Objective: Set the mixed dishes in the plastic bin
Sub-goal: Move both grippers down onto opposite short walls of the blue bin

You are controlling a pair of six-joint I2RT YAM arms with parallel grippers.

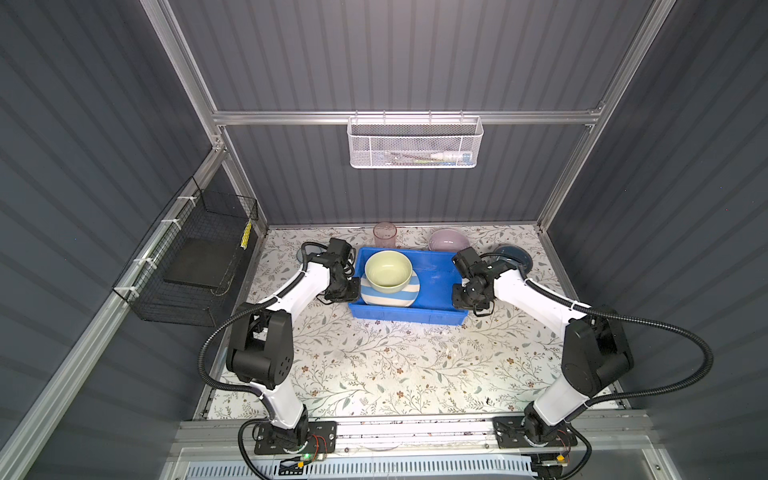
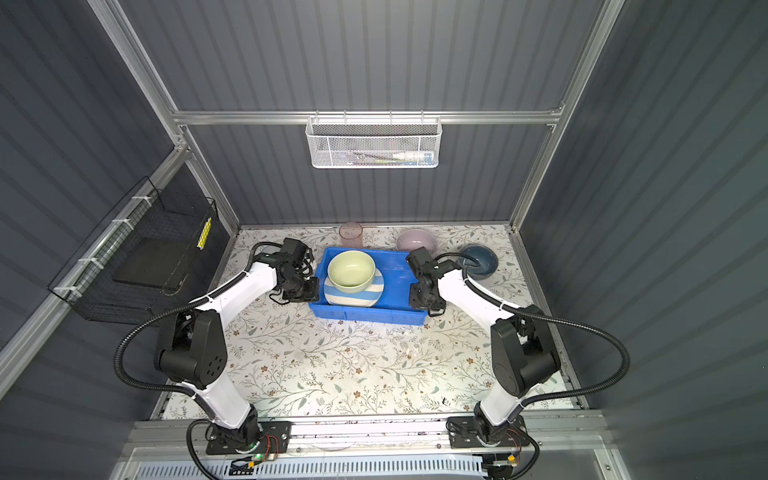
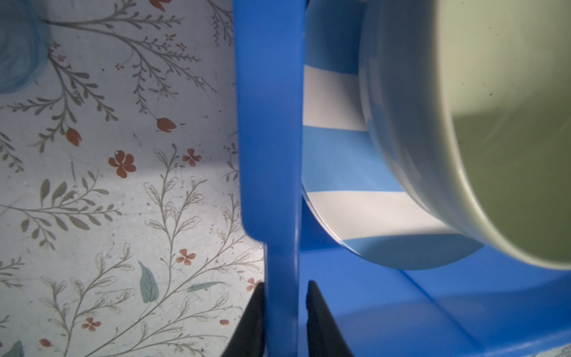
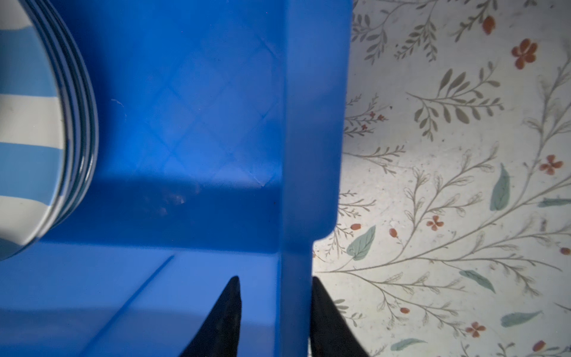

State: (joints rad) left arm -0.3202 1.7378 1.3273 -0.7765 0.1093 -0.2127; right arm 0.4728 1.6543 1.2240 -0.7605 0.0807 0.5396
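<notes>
plastic bin mid-bench, toward the far side, holding in its left half a stack of plates topped by the blue-white striped plate, with the pale green bowl upon it.

left end effector astride the bin's left wall, set narrow: outer finger against the rim, inner finger just beside it. full pinch not to be told.

right end effector astride the right wall, narrow: outer finger at the rim, inner finger apart from the wall, so not clamped.

outside the bin, along the far edge: pink tumbler, lilac bowl, dark blue bowl.

step in hand, as judged: a two-sided hold on the bin itself, probably to shift it, with some dishes not yet inside.

next move, as judged: an even pinch on both walls, then level, matched travel of both arms, to avoid sliding the bowl off the plates.

hidden or unclear:
- number of plates under the striped one
- fingertips in both top views, masked by the wrists
- part of the dark blue bowl, behind the right arm's cable
- a blurred pale blue shape left of the bin, perhaps the blue tumbler
</notes>
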